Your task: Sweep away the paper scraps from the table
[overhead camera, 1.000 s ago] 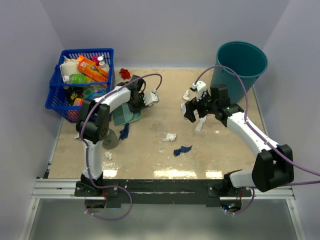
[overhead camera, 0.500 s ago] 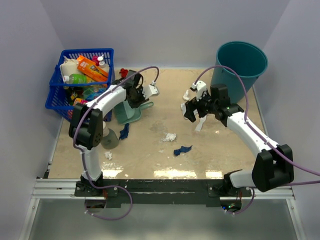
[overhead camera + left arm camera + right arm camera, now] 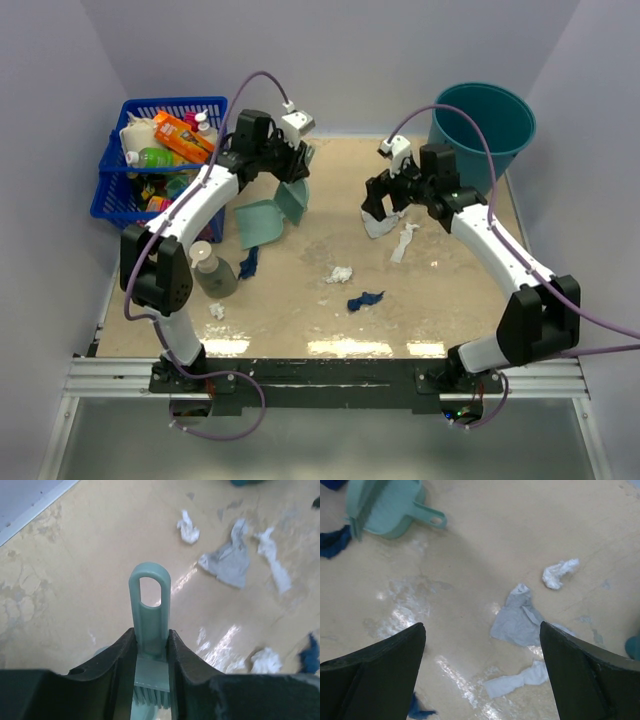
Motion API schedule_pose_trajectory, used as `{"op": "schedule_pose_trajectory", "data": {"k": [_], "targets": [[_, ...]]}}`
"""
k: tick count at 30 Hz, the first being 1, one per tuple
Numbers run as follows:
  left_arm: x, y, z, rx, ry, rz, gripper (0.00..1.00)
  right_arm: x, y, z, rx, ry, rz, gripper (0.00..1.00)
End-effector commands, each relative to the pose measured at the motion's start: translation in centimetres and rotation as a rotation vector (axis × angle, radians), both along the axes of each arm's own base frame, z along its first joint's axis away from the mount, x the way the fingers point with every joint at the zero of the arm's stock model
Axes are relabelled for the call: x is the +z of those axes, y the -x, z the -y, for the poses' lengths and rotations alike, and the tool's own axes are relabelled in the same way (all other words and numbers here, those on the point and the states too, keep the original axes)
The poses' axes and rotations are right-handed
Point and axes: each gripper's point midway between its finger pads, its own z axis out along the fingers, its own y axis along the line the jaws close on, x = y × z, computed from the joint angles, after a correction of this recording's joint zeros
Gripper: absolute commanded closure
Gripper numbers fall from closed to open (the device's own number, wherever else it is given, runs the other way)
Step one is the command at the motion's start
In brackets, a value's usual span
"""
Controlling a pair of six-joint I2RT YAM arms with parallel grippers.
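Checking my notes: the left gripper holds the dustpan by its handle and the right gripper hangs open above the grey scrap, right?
No: the left gripper holds the brush by its handle, per the left wrist view; the rest stands.

Crumpled paper scraps (image 3: 340,273): seven counted. Four white, two dark navy, one pale grey-blue. One teal plastic dustpan (image 3: 255,225), one teal hand brush (image 3: 150,624), one round teal bucket (image 3: 512,150), one blue plastic basket (image 3: 175,102).
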Motion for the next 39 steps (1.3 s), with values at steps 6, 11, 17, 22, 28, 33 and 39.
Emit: {"op": "schedule_pose_trajectory", "data": {"k": [6,11,17,22,28,33,39], "targets": [[8.3,-1.0,3.0,0.192,0.558,-0.206,1.00,9.3,-0.8,-7.4,0.167,-0.237,0.115,0.03],[8.0,-1.0,2.9,0.179,0.736,-0.322,1.00,9.0,-1.0,-9.8,0.180,-0.230,0.117,0.02],[8.8,-0.9,2.8,0.154,0.778,-0.331,1.00,8.6,-1.3,-12.4,0.147,-0.331,0.042,0.02],[8.8,-0.2,2.9,0.139,0.798,-0.352,1.00,7.6,-1.1,-14.2,0.147,-0.289,0.045,0.05],[9.4,0.3,3.0,0.102,0.807,-0.339,1.00,7.1,-2.3,-14.2,0.092,-0.286,0.059,0.36],[10.1,0.7,2.9,0.050,0.800,-0.303,1.00,7.2,-3.6,-13.4,0.056,-0.228,0.116,1.00],[10.0,1.2,1.2,-0.013,0.760,-0.260,0.39,7.3,-2.7,-10.2,0.061,-0.131,0.180,1.00]]}}
